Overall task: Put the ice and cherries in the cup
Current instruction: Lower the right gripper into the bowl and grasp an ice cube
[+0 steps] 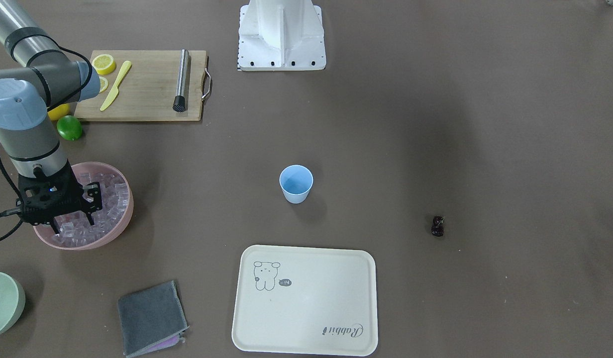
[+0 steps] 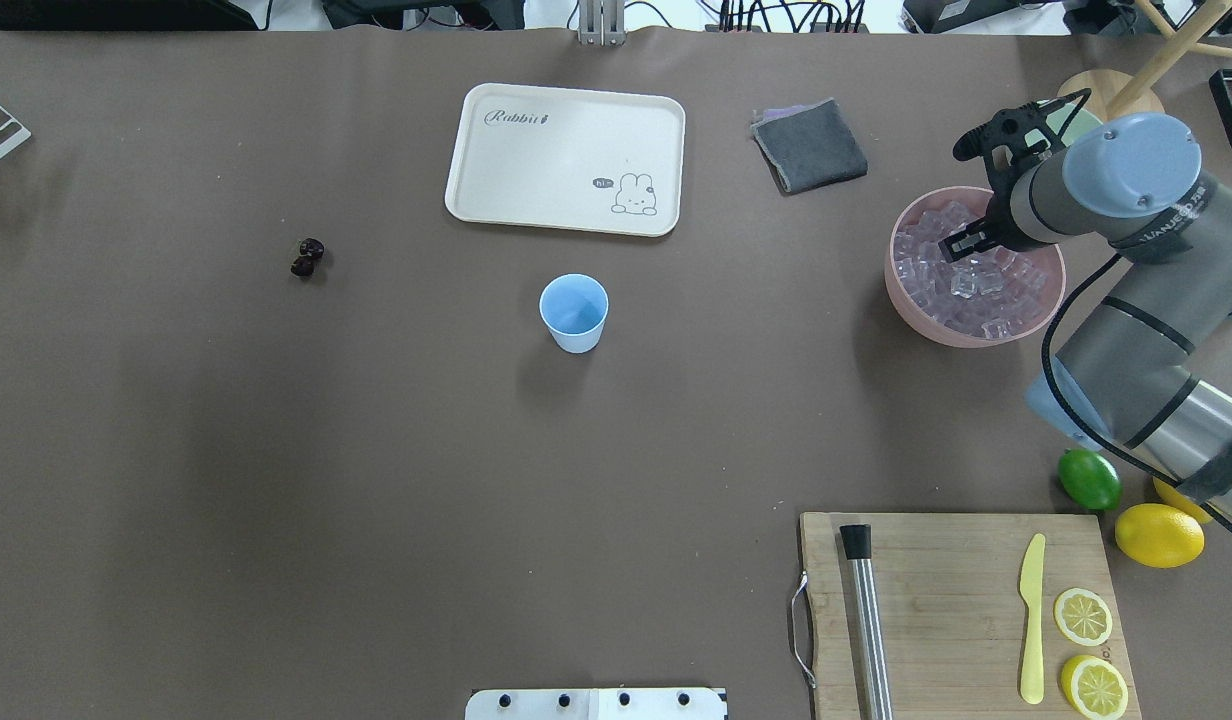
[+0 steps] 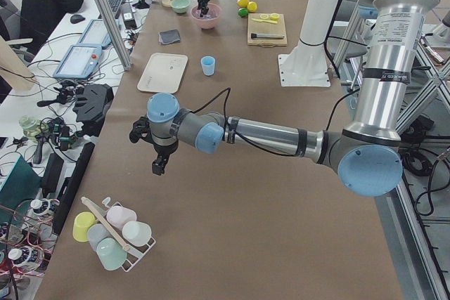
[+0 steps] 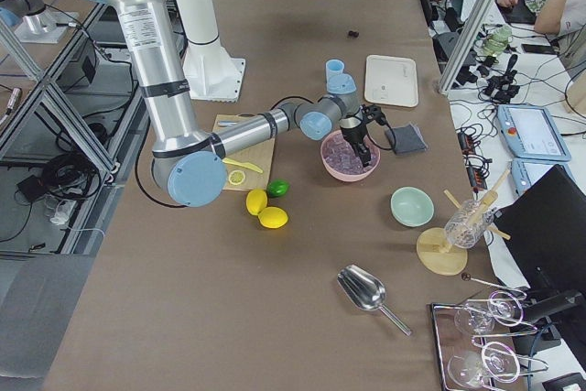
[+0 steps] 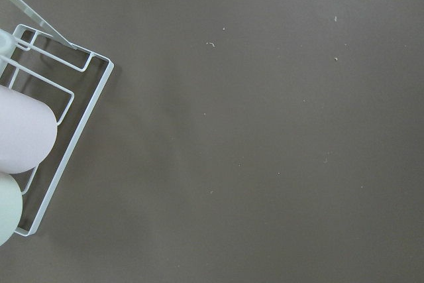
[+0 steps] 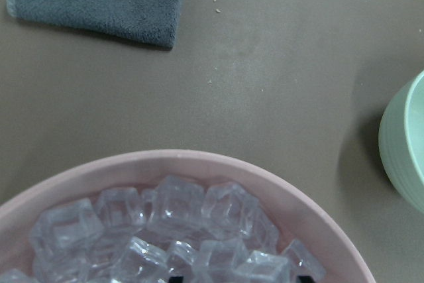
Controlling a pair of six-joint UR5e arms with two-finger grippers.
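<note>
Nearest the base, the board (image 2: 956, 600) is lying to the near right of the cup (image 2: 574, 310), off any path I am planning. The cup is standing upright in mid-table with its mouth open and no cube showing inside. Nothing is crowding its rim, so either arm is getting a straight approach from above.

The cherries (image 2: 307, 257) are lying well off to the cup's left, a little beyond it, alone on the table. Much farther out on that side the left gripper (image 3: 158, 168) is hovering over the table near a rack (image 3: 116, 233) of cups. I cannot tell how its jaws are standing.

To the cup's right, and slightly beyond it, the bowl (image 2: 891, 275) is holding the ice (image 2: 986, 295) in a heap. The right gripper (image 2: 961, 243) is reaching down into that heap, which I am reading as a pick of cubes first. Its jaws are standing apart among the cubes, gripping none that I am able to see.

The carry to the cup is looking open, with only the bowl's wall needing clearance. Beyond the cup, the tray (image 2: 566, 160) and, to the far right, the cloth (image 2: 809, 146) are lying off that line.
</note>
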